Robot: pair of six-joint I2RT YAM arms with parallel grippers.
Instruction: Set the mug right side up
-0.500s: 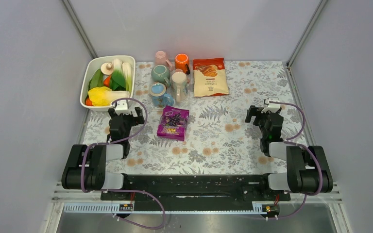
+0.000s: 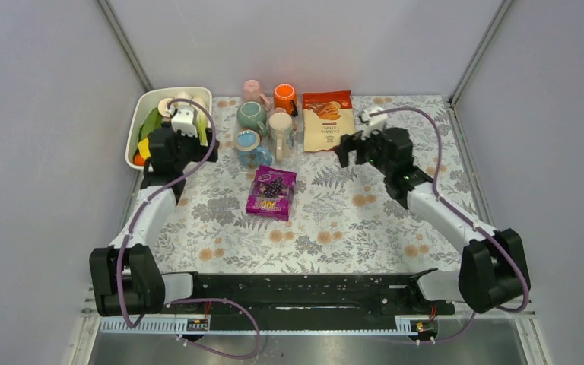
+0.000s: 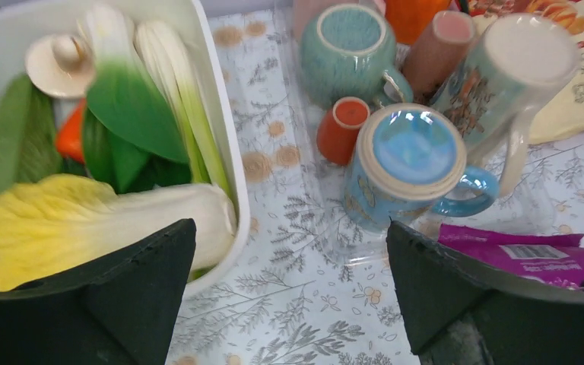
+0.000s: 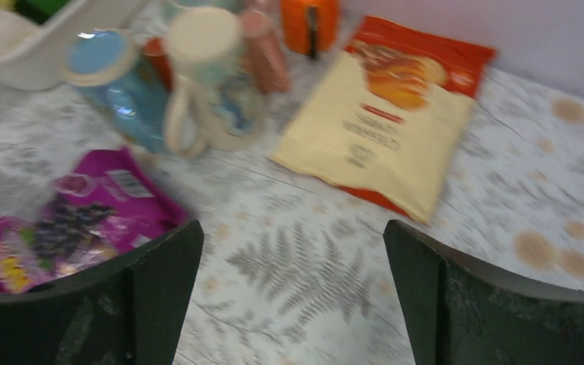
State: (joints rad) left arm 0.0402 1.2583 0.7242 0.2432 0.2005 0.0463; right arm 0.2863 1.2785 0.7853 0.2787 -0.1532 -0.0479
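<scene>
Advance toward mugs (image 2: pixel 250 146): left claw (image 2: pixel 183 138), right claw (image 2: pixel 366 146)

A robot test booth, this, no kitchen: bare grey panels (image 2: pixel 46 114) on metal posts (image 2: pixel 125 46) box in a flowered tablecloth (image 2: pixel 334 220), a white tub (image 2: pixel 190 89) of vegetables (image 3: pixel 122 106) just beside the left pincer (image 2: pixel 184 131), a chip bag (image 2: pixel 329 120) just ahead of the right pincer (image 2: pixel 365 144).

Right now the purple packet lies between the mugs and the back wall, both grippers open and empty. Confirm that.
Not quite. The top view shows the purple packet on the near side of the mugs, not behind them. The left gripper and right gripper are open and empty, as stated.
</scene>
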